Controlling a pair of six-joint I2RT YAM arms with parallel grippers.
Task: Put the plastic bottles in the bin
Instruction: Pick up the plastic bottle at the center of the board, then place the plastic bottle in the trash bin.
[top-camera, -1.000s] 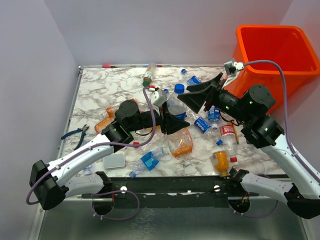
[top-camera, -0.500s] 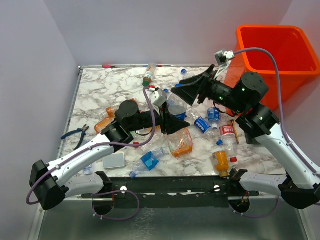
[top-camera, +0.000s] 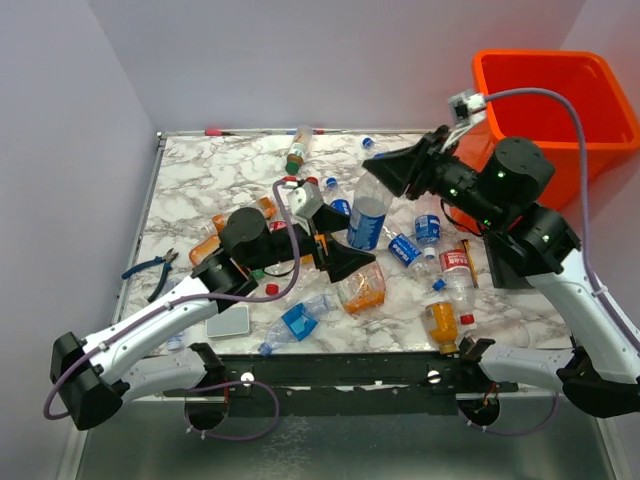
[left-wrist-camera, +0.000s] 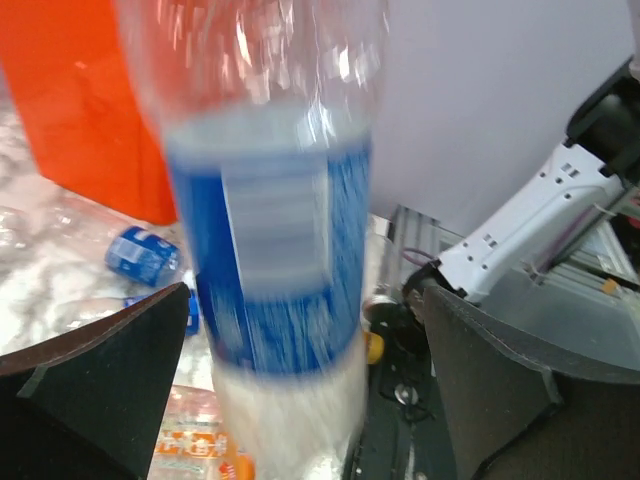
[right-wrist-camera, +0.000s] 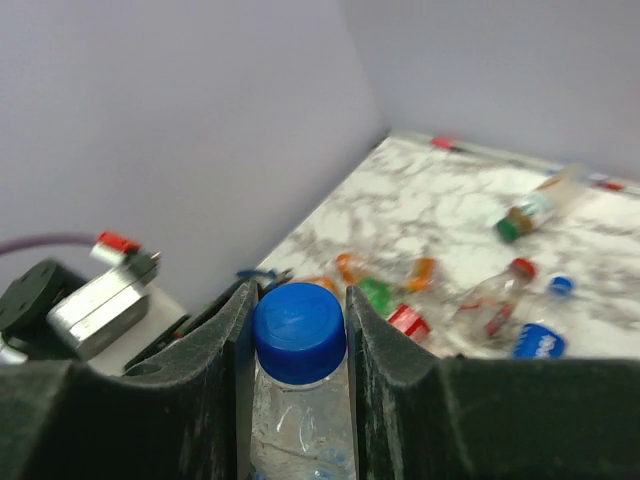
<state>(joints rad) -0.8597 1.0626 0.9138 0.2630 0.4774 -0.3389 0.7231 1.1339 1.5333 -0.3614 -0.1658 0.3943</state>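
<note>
One bottle, mid-handover

Top external: blue-labelled bottle (top-camera: 368, 218) hangs tilted from right gripper (top-camera: 380, 165); bin (top-camera: 545, 55) far right.
Left wrist: left gripper (left-wrist-camera: 305, 300) spread, clear of bottle.
Right wrist: jaws pinch blue cap (right-wrist-camera: 298, 332).
Next: carry over bin, release.

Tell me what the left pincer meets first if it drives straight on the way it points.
The left pincer would meet the blue-labelled bottle, between its open jaws and pinched at its top by the right pincer. Contact looks near, though blur hides the depth.
</note>
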